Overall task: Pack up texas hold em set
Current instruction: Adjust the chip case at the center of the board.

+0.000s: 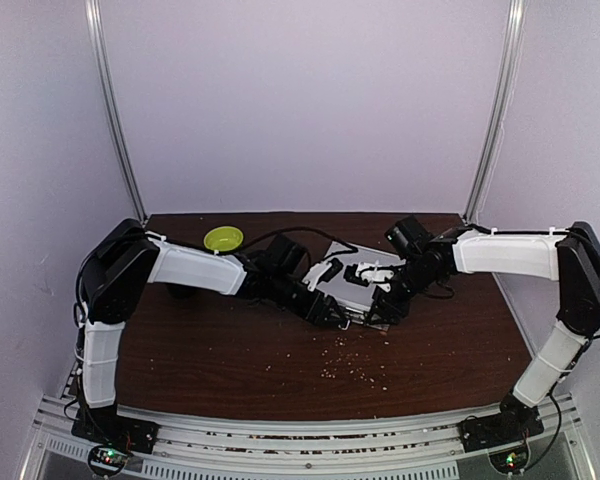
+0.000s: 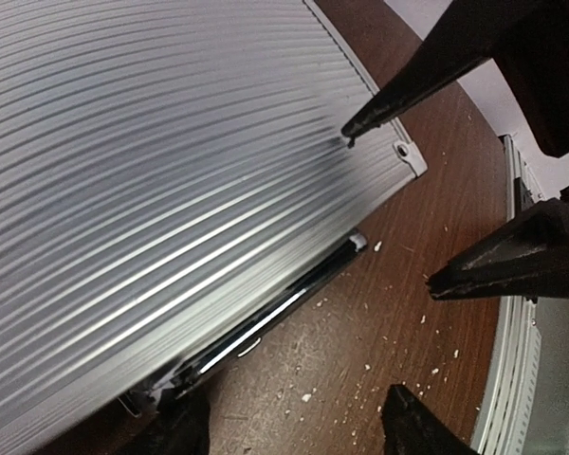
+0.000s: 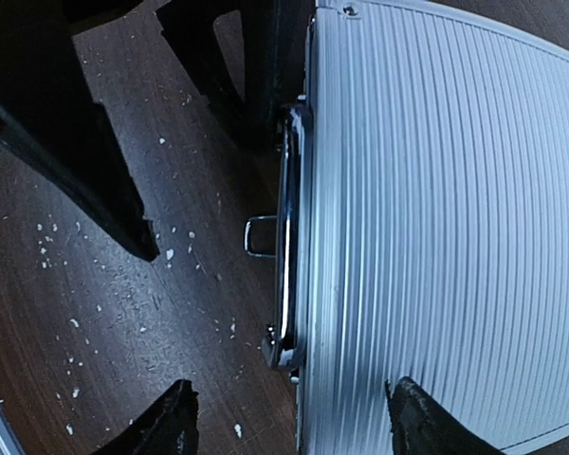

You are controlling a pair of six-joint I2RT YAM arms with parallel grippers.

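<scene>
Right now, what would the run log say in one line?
case closed on table | left gripper open, beside handle | right gripper open, over handle | nothing held

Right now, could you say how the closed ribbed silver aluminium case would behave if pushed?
The ribbed silver aluminium case looks rigid, so it should slide whole, not flex. Lying flat, it probably won't tip. Its shiny metal handle may be slippery.

A robot lab cell: plain white walls (image 1: 300,100), aluminium rails (image 1: 115,110), brown table (image 1: 230,350).
</scene>
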